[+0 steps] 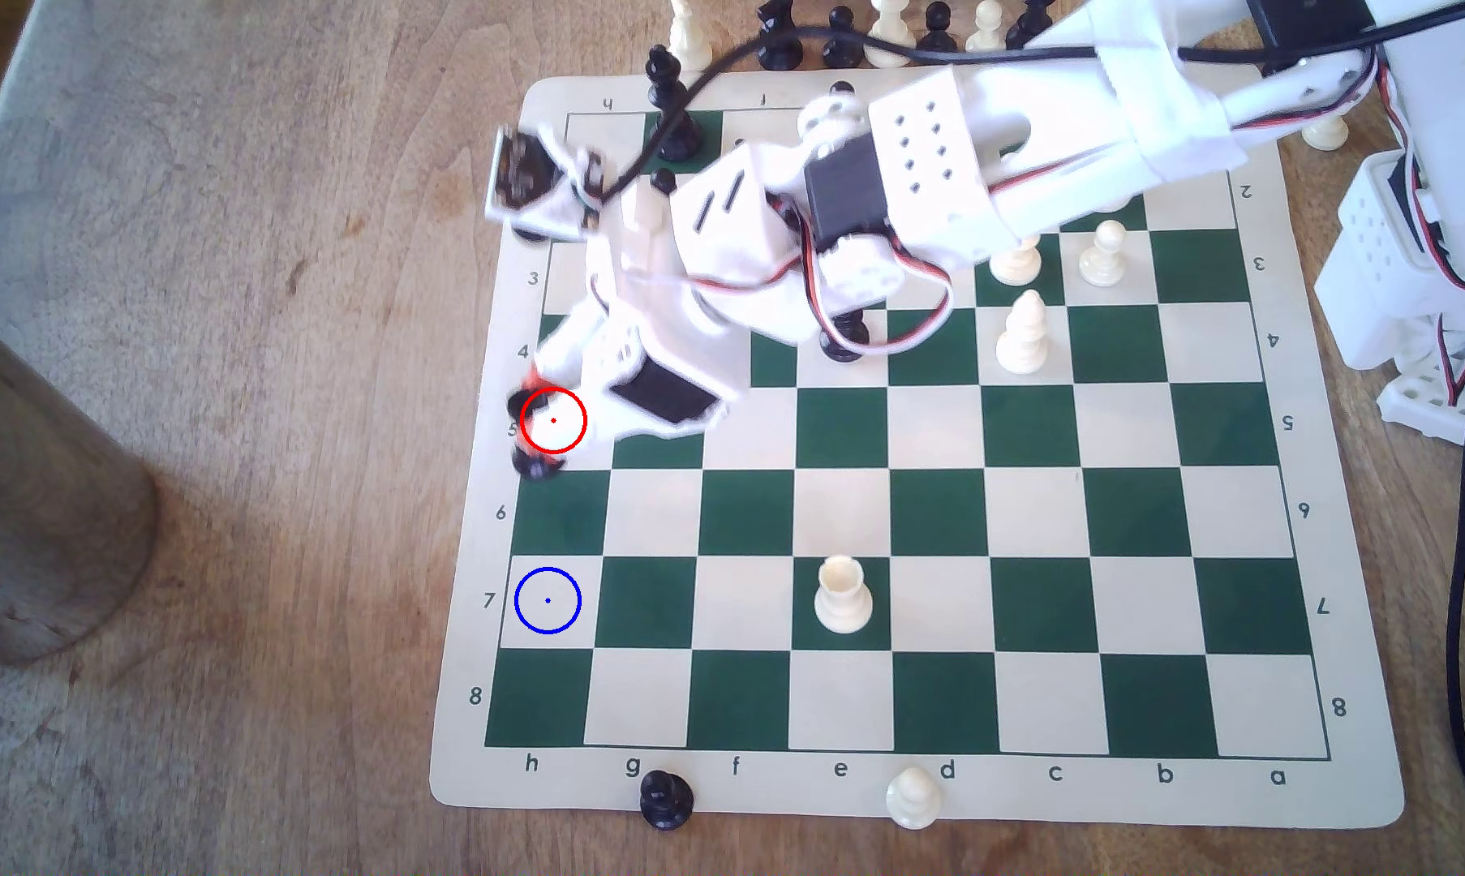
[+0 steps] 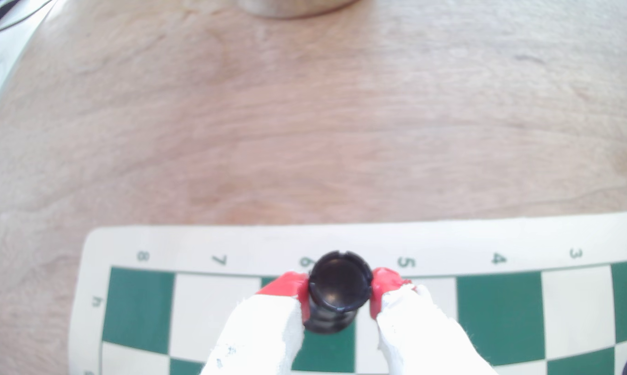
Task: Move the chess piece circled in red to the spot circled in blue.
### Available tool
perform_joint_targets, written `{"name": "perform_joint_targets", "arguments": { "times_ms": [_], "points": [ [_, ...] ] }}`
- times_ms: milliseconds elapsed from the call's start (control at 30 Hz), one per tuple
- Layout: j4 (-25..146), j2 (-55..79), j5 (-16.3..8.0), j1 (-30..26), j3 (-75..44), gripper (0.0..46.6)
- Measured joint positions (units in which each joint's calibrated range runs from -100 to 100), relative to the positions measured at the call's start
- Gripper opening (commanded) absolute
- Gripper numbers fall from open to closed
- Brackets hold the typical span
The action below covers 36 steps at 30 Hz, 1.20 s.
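Note:
My gripper point(image 2: 341, 294) is shut on the black rook point(image 2: 341, 285), the chess piece circled in red; its red fingertips point(image 2: 290, 285) press the rook's body from both sides. The notched hollow top faces the wrist camera, over the board's edge column between the rank marks 6 and 5. In the exterior view the gripper point(image 1: 535, 429) and rook point(image 1: 535, 465) are blurred at the red ring point(image 1: 553, 419) on the board's left edge. Whether the rook touches the board I cannot tell. The spot circled in blue point(image 1: 548, 600) is a bare cream square two ranks nearer the front.
A cream rook point(image 1: 843, 594) stands mid-board on rank 7. A black pawn point(image 1: 666, 798) and a cream pawn point(image 1: 913, 796) sit on the mat's front border. A wooden cylinder point(image 1: 38, 505) stands on the table at the exterior view's left. More pieces stand under and behind the arm.

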Motion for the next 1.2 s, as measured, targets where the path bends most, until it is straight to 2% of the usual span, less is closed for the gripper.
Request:
{"name": "perform_joint_targets", "arguments": {
  "times_ms": [200,400,1100,1200],
  "points": [
    [1.2,0.0,0.0,-3.1,-0.99,0.3],
    [3.11,1.76,0.0,-5.53,-7.68,0.3],
    [3.9,10.47,0.0,-6.49,-12.47,0.3],
    [4.22,11.81,0.0,-6.49,-14.28,2.4]
  ]
}}
